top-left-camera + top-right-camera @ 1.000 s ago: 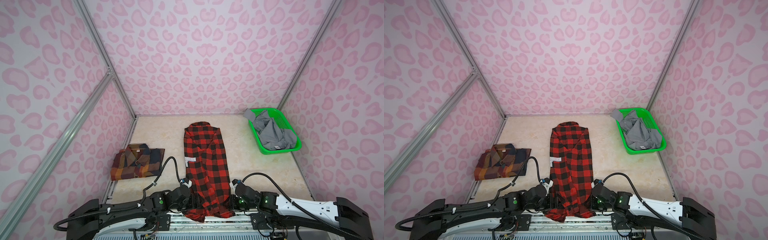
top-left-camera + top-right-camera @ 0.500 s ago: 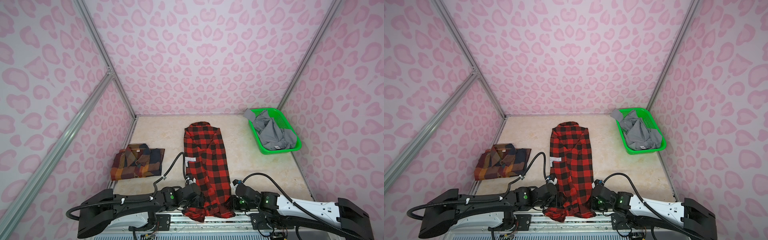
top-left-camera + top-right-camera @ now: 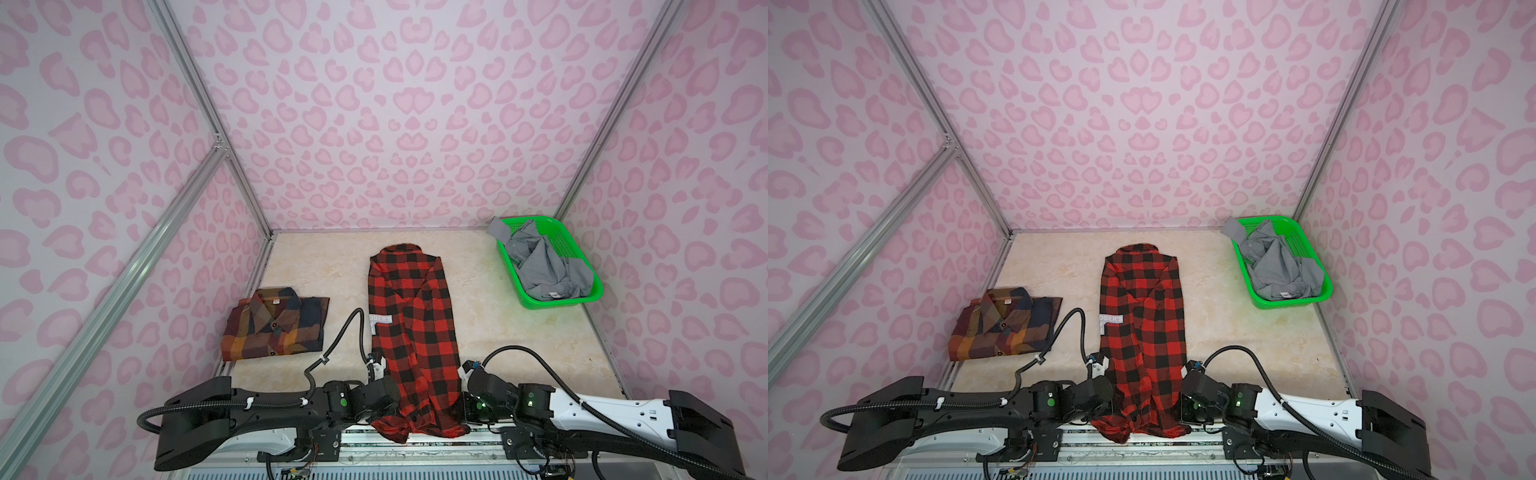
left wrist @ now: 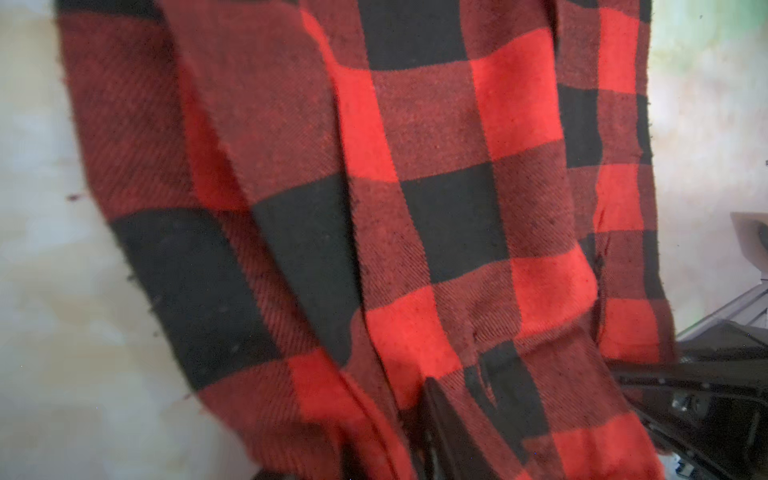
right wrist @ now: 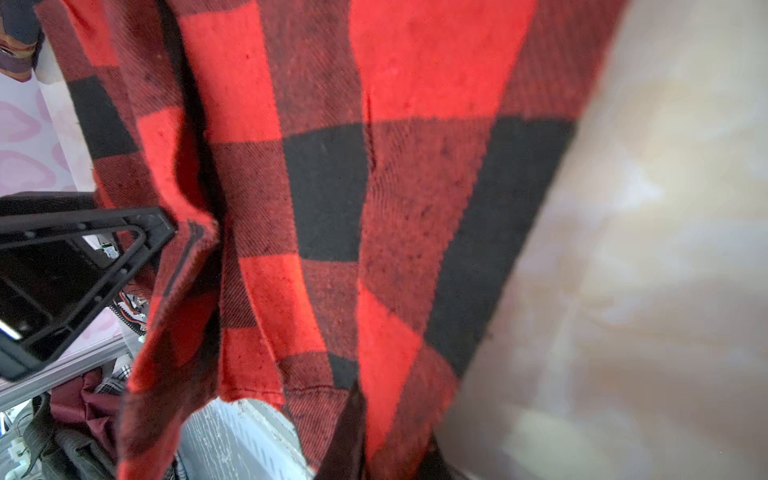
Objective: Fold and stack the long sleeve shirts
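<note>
Both top views: red-and-black flannel [image 3: 411, 332] [image 3: 1144, 328] lay lengthwise mid-table [image 3: 519, 340], its hem overhanging the near edge. Left wrist: left pincer [image 4: 436, 432] sat buried in hem folds; it was partly open. Right wrist: right pincer [image 5: 386, 449] likewise buried, nearly shut, grip unconfirmed.

Both arms lie low along the front, stretched inward, wrists facing each other. The black left arm [image 3: 266, 409] ends in its black two-fingered left gripper [image 3: 384, 403]; the white-and-black right arm [image 3: 602, 415] ends in the black right gripper [image 3: 469, 409]. Their tips are covered from above. Each wrist view shows one dark finger [image 4: 442, 419] [image 5: 347, 432]; the left jaws are partly open, the right nearly shut.
</note>
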